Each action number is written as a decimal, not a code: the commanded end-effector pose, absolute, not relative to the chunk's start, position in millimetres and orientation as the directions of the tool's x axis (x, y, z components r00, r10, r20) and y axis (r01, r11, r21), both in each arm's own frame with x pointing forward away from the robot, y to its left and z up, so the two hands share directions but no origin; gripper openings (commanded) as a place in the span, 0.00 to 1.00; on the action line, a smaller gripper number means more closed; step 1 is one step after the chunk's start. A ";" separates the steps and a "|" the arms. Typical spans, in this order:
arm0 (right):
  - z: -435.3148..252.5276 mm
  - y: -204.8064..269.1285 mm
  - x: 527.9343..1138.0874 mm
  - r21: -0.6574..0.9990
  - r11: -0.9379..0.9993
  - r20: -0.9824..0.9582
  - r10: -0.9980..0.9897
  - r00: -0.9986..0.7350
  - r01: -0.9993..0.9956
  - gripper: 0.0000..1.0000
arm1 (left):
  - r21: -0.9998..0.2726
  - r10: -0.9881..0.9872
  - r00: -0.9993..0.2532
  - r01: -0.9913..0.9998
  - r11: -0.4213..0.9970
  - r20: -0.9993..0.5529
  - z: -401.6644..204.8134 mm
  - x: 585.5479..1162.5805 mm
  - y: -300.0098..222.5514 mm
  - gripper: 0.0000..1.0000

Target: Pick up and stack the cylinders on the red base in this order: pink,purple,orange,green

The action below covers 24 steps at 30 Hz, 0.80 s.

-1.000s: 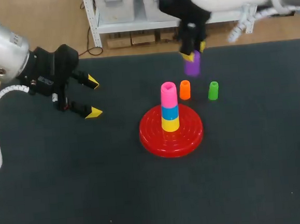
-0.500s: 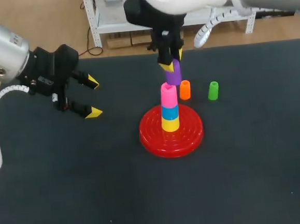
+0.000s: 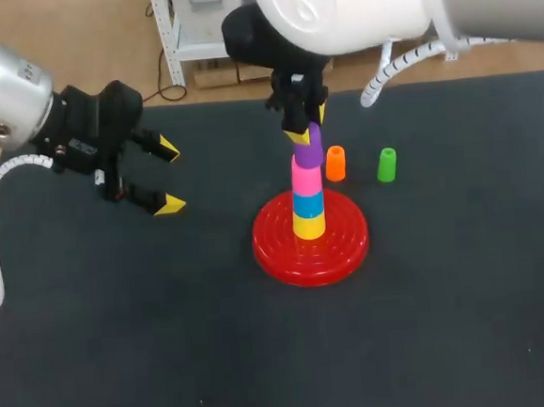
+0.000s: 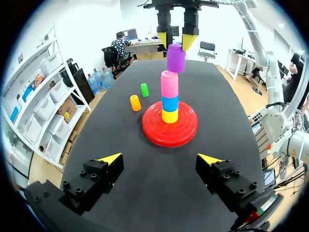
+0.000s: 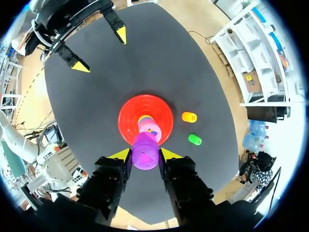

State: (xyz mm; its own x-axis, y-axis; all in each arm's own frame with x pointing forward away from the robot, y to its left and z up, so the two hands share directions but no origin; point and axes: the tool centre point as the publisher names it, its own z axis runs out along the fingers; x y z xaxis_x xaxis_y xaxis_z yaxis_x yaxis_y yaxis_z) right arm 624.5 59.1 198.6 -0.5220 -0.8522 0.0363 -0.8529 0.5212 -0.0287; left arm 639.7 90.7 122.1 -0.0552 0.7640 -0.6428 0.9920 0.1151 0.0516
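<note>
Gripping the purple cylinder (image 3: 307, 151) from two sides, my right gripper (image 4: 176, 42) held it upright just over the pink cylinder (image 3: 305, 174), ready to go on as the next layer (whether they touched, I could not tell). Pink sat on a blue piece (image 3: 308, 203) and a yellow piece (image 3: 309, 225) on the red base (image 3: 275, 246). The orange cylinder (image 3: 335, 163) and green cylinder (image 3: 387, 164) stood just beside the base. My left gripper (image 3: 168, 180) hung open, well apart, leaving room.

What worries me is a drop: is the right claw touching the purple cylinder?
Touching. In the right wrist view, the right claw presses against the purple cylinder from two opposite sides, with no gap showing.
</note>
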 end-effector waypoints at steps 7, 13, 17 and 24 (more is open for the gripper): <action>187.4 58.4 632.5 -0.032 0.542 0.021 -0.840 -0.543 -0.840 0.00 | 0.054 0.764 -0.054 0.992 0.115 -0.643 121.6 639.1 90.9 1.00; 188.1 61.5 638.1 -0.032 0.545 0.011 -0.838 -0.545 -0.838 0.00 | 0.054 0.764 -0.054 0.992 0.115 -0.643 121.6 639.1 90.9 1.00; 184.3 64.9 641.7 -0.016 0.549 0.034 -0.835 -0.549 -0.836 0.00 | 0.054 0.764 -0.054 0.992 0.115 -0.643 121.6 639.1 90.9 1.00; 172.5 67.3 647.1 0.031 0.566 0.070 -0.823 -0.564 -0.823 0.00 | 0.054 0.764 -0.054 0.992 0.115 -0.643 121.6 639.1 90.9 1.00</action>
State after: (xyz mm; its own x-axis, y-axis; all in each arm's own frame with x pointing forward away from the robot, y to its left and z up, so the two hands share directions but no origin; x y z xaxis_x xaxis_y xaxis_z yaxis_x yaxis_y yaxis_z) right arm 636.9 63.2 179.9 -0.5637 -0.8250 0.0400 -0.8254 0.5645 0.0104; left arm 639.7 90.7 122.0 -0.0552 0.7640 -0.6428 0.9920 0.1151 0.0516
